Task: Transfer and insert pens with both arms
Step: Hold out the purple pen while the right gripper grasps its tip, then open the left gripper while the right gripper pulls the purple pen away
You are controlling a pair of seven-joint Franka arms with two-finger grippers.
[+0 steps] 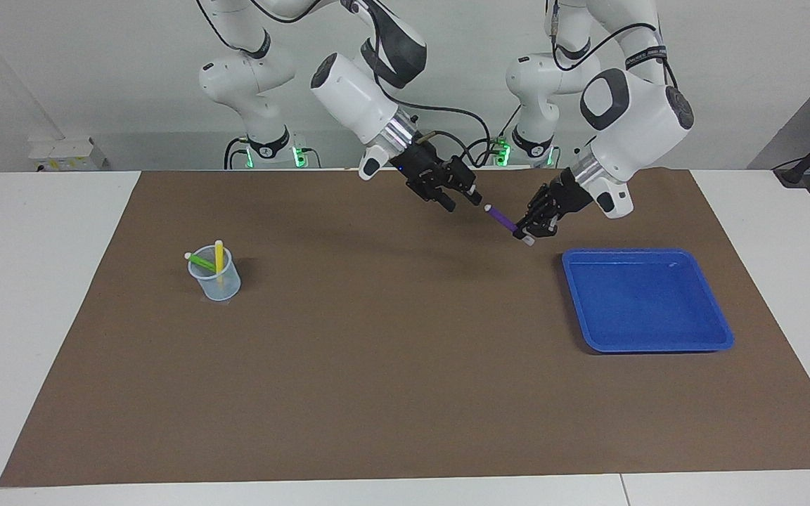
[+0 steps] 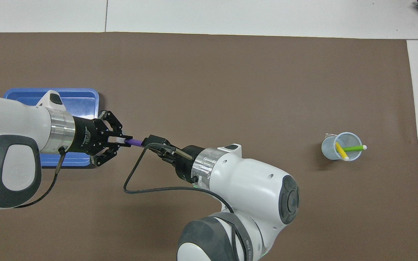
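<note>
Noting, toward the right arm's end of the brown, matte mat (image 1: pixel 377 393), a small clear plastic cup (image 1: pixel 226 284) already holding the bright green pen (image 1: pixel 201 261) and the yellow pen (image 1: pixel 219 256), both slim, smooth sticks leaning on its rim.

Hovering over the bare mat with the right gripper (image 1: pixel 463 202), jaws spread, tips just short of the free end of the dark purple pen (image 1: pixel 500 218).

Pinching that pen at its whitish end with the left gripper (image 1: pixel 528 233), jaws pressed onto it, presenting it slantwise in the air over the mat just beside the glossy, shallow blue tray (image 1: pixel 647 251) with rounded corners.

Judging this as the mid-air handover of the last pen. Calling next, probably, for easing the spread jaws around the thin round shaft, closing squarely before letting go at the whitish end, then carrying it to the cup and dropping it in upright without tipping so light a vessel.
</note>
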